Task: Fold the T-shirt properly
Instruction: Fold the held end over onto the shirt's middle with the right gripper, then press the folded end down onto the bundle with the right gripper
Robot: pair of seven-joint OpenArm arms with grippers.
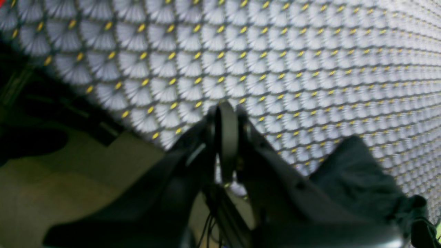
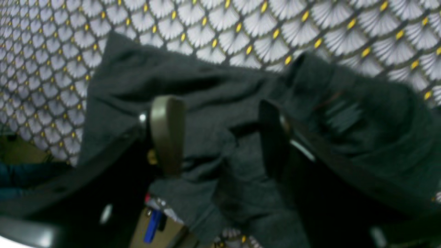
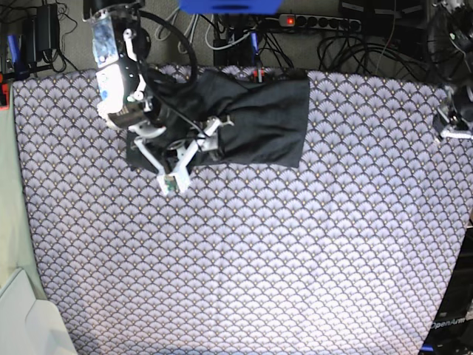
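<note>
The dark charcoal T-shirt point(image 3: 255, 118) lies bunched and partly folded at the far middle of the table, plain side up. In the right wrist view the T-shirt point(image 2: 220, 86) fills the middle. My right gripper point(image 2: 220, 137) is open well above its rumpled near-left part. In the base view the right gripper point(image 3: 191, 159) hangs over the shirt's left edge. My left gripper point(image 1: 225, 117) is shut and empty above bare cloth, far from the shirt at the table's right edge point(image 3: 452, 126).
The purple-white scallop-patterned cloth point(image 3: 259, 251) covers the whole table. Cables and a power strip point(image 3: 325, 22) run along the far edge. A white box corner point(image 3: 22, 318) sits at the near left. A blurred dark shape point(image 1: 358, 172) shows low right in the left wrist view.
</note>
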